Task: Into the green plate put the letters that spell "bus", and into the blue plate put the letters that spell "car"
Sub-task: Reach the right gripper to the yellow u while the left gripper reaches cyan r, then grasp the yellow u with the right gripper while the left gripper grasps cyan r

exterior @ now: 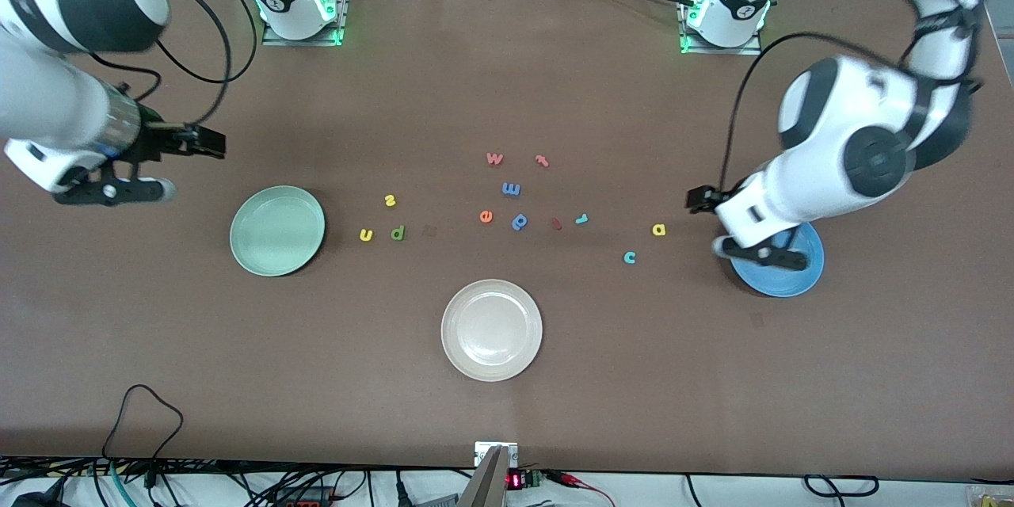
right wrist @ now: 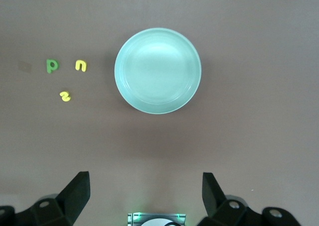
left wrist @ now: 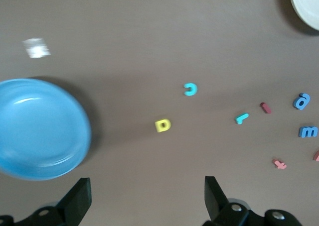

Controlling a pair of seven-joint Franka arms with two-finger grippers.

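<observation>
On the brown table, beside the round pale mint-green plate (exterior: 277,230) toward the right arm's end, lie the three small foam letters for "bus": a yellow u (exterior: 365,235), a green b (exterior: 398,233) just beside it, and a yellow s (exterior: 390,200) a little farther from the front camera. All three are apart from the plate, which holds nothing. Toward the left arm's end, the teal c (exterior: 630,257), the yellow a (exterior: 658,230) and the teal r (exterior: 582,218) for "car" lie near the round bright blue plate (exterior: 804,273), which is partly covered by the left arm and also looks bare. Each word seems grouped close to its own plate, so each arm probably has only short carries.

Between the two groups are the distractors: an orange e (exterior: 486,216), a blue p-shaped letter (exterior: 520,222), a blue m (exterior: 511,188), a red t (exterior: 542,161), a salmon w-shaped letter (exterior: 494,158) and a dark red piece (exterior: 556,223). A round cream-white plate (exterior: 491,329) sits nearest the front camera.

The right gripper (right wrist: 144,193) hangs over the table just beside the green plate, its jaws spread wide and holding nothing. The left gripper (left wrist: 147,196) hangs by the blue plate's edge, likewise wide open and holding nothing. No letter has been placed yet; the sorting appears to be at its start.
</observation>
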